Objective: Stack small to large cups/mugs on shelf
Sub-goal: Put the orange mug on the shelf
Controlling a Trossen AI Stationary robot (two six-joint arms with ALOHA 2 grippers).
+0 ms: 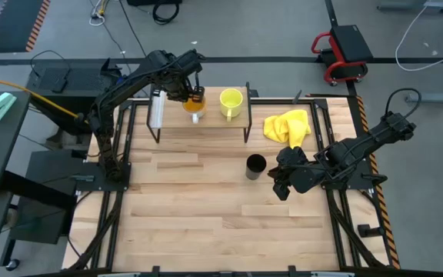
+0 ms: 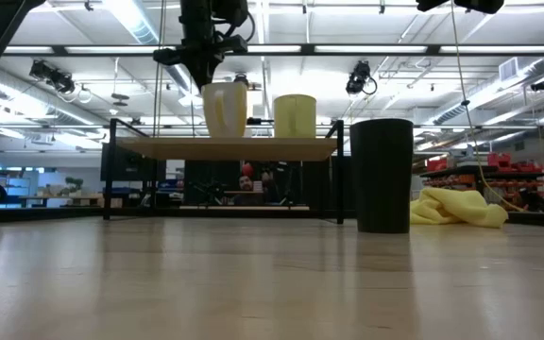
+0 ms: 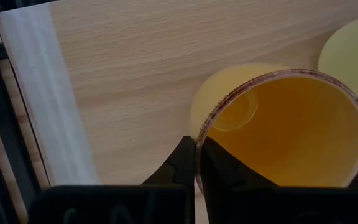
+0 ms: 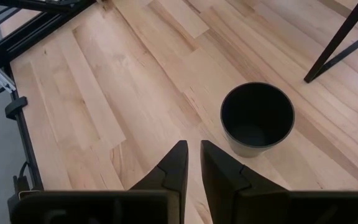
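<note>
Seen from above, a low shelf (image 1: 214,123) with a pale wooden top is set at the far side of the wooden bench (image 1: 206,215). Two mugs are placed on it: an orange-inside mug (image 1: 194,101) and, just beside it, a yellow-green mug (image 1: 231,101). The left gripper (image 1: 191,91) is held over the orange-inside mug. A black cup (image 1: 255,165) is stood upright on the bench in front of the shelf, with a yellow cloth (image 1: 288,126) lying near the shelf's right end. The right gripper (image 1: 278,175) is held high above the bench, to the right of the black cup, not touching it. From bench height, both mugs are seen upright on the shelf top, the black cup nearer and to their right. In the left wrist view, the jaws are clenched on the rim of the orange-inside mug. In the right wrist view, the jaws are parted by a narrow gap and grasp nothing, the black cup lying ahead of them.
</note>
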